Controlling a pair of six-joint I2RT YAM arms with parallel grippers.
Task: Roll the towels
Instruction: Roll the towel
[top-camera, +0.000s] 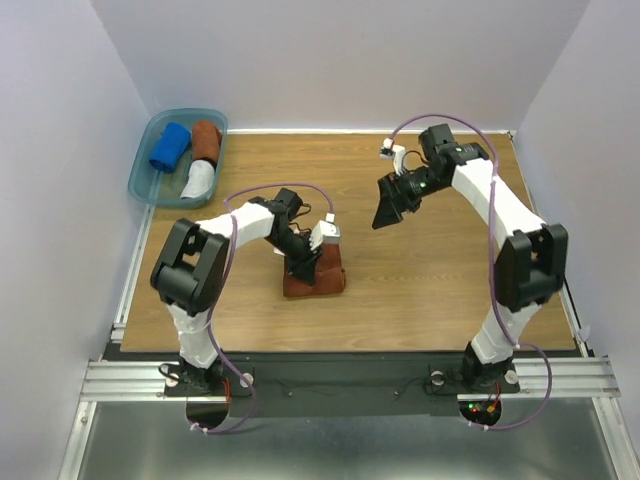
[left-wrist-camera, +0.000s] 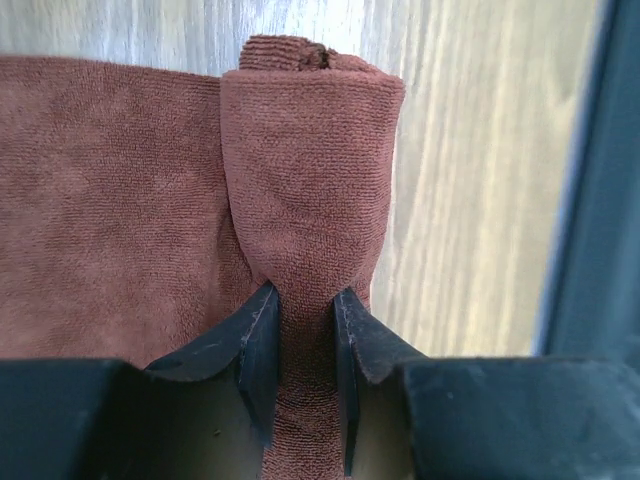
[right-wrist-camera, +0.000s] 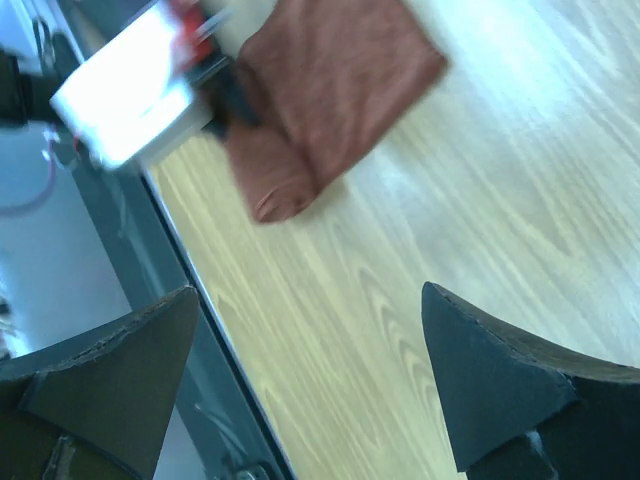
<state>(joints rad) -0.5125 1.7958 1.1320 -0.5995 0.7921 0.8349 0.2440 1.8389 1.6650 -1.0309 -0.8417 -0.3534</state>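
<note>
Brown towel (left-wrist-camera: 150, 190) being rolled
The roll (left-wrist-camera: 310, 180) is pinched between the left fingers (left-wrist-camera: 262, 345); the right fingers (right-wrist-camera: 480, 370) are spread, empty, well apart. Tension should be kept even as it is turned.

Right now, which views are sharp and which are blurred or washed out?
Top external: evenly lit and sharp, soft shadows under the arms. Left wrist: crisp on the rust-brown towel pinched by the left gripper, wood beyond overexposed. Right wrist: motion-blurred, glare on the table, the open right gripper dark.
</note>
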